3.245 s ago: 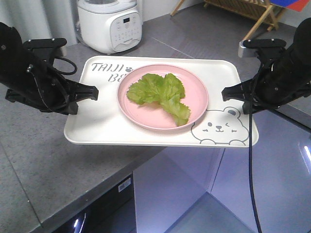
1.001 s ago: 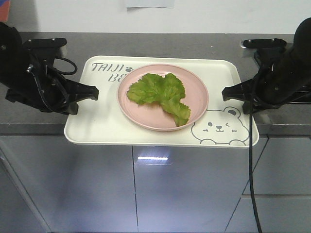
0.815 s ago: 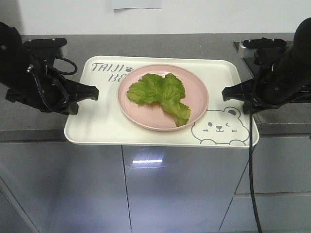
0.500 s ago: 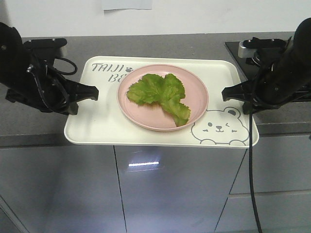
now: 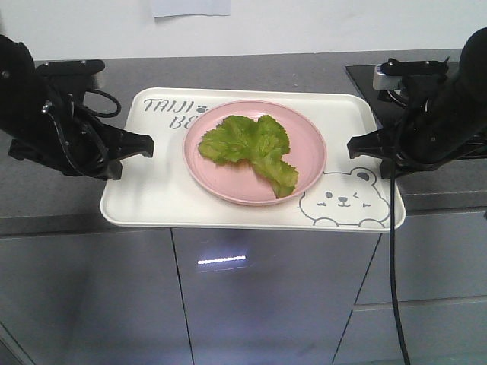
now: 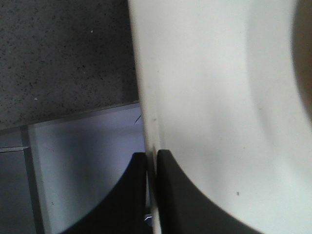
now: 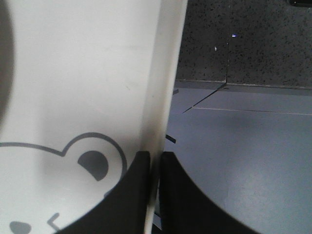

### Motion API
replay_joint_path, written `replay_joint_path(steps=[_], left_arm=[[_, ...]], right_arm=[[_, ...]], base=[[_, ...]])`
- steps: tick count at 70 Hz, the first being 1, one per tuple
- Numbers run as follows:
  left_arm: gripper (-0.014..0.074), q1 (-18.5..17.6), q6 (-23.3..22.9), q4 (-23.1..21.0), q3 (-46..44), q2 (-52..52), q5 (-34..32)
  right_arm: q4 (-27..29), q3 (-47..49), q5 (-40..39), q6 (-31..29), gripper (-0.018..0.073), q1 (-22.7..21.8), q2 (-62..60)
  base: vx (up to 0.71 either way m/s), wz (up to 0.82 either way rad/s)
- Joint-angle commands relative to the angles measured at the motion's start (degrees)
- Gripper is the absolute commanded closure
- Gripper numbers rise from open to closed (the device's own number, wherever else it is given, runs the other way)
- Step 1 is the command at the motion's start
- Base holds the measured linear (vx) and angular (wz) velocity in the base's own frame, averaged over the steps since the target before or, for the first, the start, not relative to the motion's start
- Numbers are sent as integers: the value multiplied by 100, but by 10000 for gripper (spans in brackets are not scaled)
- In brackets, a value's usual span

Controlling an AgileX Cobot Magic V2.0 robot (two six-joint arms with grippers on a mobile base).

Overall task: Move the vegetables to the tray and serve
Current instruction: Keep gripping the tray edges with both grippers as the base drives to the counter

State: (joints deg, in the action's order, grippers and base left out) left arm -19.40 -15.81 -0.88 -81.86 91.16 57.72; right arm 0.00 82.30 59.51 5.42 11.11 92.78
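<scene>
A white wall (image 5: 342,23) stands at the back. A sheet of white paper (image 5: 190,7) hangs on it, right up at the top. Under the wall runs a long counter (image 5: 251,68), dark grey with tiny light specks. A flat black panel (image 5: 359,74) lies on the counter at the right. Below the counter are shiny grey cupboard doors (image 5: 266,304) with thin lines between them. A small streak of light (image 5: 221,261) shines on one door.

One cream-white rectangular plastic tray (image 5: 152,194), one round pink plate (image 5: 222,182), one crinkly bright-green lettuce leaf (image 5: 247,141), one grey speckled bench (image 5: 304,70)
</scene>
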Motion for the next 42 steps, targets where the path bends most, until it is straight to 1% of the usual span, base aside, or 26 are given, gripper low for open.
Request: replay_joint_path(steps=[1,42], left_arm=[[603,-83,105,-125,-171,-265,-366],[603,-83,105,-125,-171,-265,-366]], right_arm=[[56,176,-287,-134,564,29,-272],[56,176,-287,-134,564,29,-272]], base=[[2,-5],[2,-4]])
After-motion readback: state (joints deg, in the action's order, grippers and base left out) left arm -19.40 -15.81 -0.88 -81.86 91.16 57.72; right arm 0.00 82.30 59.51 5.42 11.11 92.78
